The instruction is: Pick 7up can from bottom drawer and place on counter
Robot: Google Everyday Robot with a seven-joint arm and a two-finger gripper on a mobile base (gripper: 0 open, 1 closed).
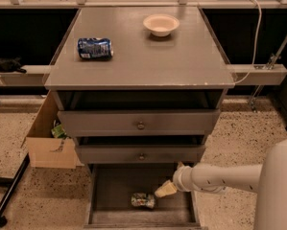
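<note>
The 7up can, green and white, lies on its side on the floor of the open bottom drawer. My gripper reaches in from the right on a white arm and hangs just above and right of the can, not touching it. The grey counter tops the cabinet above.
A blue and white can lies on the counter's left side and a white bowl stands at the back. Two knob-fronted drawers sit above the open one. A cardboard box stands on the floor to the left.
</note>
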